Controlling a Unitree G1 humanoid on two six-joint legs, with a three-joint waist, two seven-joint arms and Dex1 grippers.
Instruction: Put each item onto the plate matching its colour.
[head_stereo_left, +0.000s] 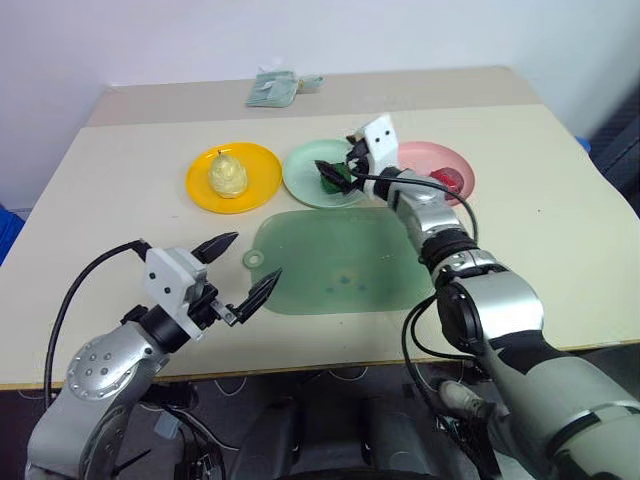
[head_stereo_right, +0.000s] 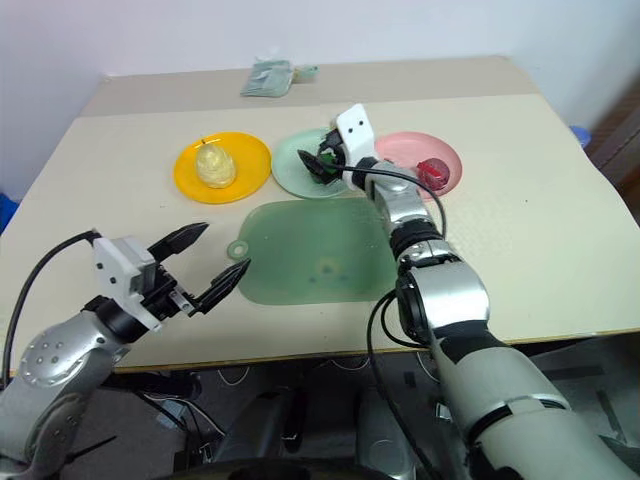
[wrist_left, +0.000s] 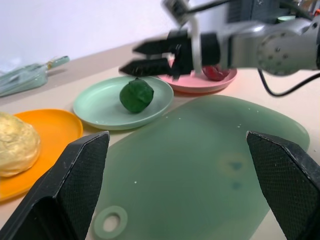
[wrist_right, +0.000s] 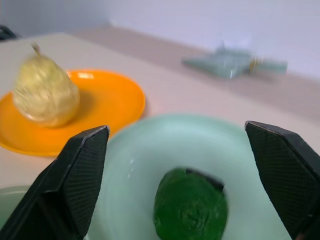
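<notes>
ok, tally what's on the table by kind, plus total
Plates: 3: orange-yellow, mint green, pink
Toy foods: 3: pale yellow pear, green ball, dark red ball
Mats: 1: translucent green
Packets at the far edge: 1
Total: 8

Soft, even, bright light; faint shadows lie under the plates. The right gripper (wrist_left: 150, 57) is motion-blurred in the left wrist view; the right wrist view is soft throughout.
</notes>
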